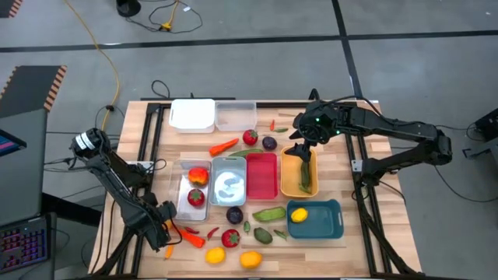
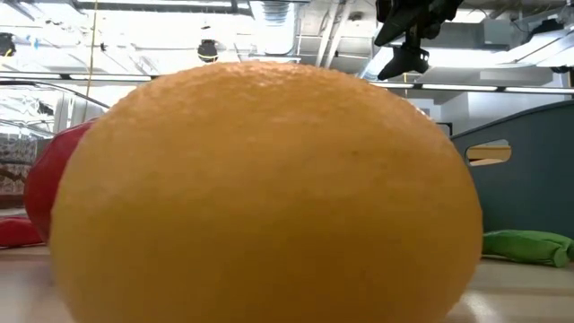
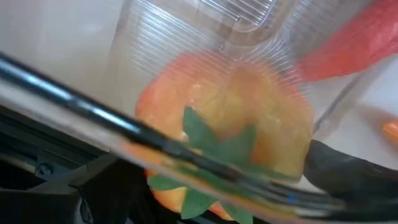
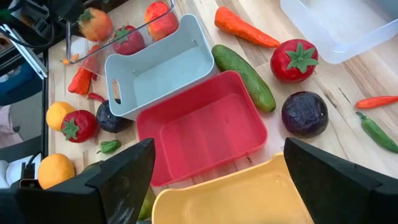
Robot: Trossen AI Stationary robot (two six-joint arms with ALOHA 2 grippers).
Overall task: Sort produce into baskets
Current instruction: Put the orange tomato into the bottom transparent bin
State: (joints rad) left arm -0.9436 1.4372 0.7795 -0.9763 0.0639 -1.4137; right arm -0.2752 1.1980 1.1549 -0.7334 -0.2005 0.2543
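No text, label, brand, number or sign can be read in any of the views.
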